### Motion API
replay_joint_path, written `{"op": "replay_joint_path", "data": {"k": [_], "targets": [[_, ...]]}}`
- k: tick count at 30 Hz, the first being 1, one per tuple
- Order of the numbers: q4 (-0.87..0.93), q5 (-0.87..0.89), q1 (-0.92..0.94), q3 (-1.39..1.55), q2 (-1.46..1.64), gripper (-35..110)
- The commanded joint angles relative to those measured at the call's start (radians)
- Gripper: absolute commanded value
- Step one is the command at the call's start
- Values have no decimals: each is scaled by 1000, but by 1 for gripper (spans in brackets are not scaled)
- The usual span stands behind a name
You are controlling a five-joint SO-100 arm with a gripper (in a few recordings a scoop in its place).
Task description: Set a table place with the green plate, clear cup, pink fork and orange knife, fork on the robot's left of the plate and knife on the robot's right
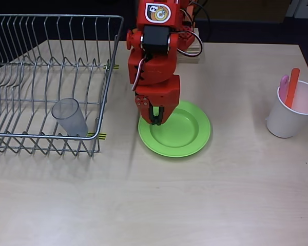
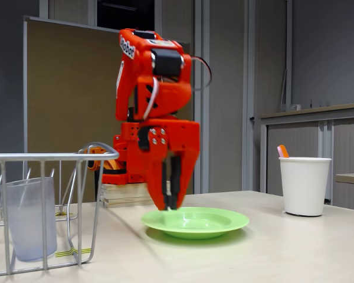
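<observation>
The green plate (image 1: pixel 182 130) (image 2: pixel 196 221) lies flat on the table (image 1: pixel 195 205), in front of the arm's base. My gripper (image 1: pixel 155 121) (image 2: pixel 170 204) points straight down at the plate's back-left rim. Its fingers stand shut on that rim. The clear cup (image 1: pixel 69 117) (image 2: pixel 28 218) stands inside the wire dish rack at the left. The pink fork (image 1: pixel 284 82) and orange knife (image 1: pixel 293 86) (image 2: pixel 282 151) stand upright in a white cup at the right.
The wire dish rack (image 1: pixel 20 77) (image 2: pixel 53 157) takes up the table's left rear. The white cup (image 1: pixel 290 114) (image 2: pixel 305 186) stands near the right edge. Bare tabletop stretches in front of the plate and between the plate and the white cup.
</observation>
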Motion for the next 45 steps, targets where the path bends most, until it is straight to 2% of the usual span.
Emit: {"op": "replay_joint_path", "data": {"k": [1,16,33,45], "targets": [[-41,71,-54,-18,-8,0],[-152,347,-281,40,-55,0],[-178,486,-410,15,-83,0],[-173,499,-442,-15,-94,0]]}}
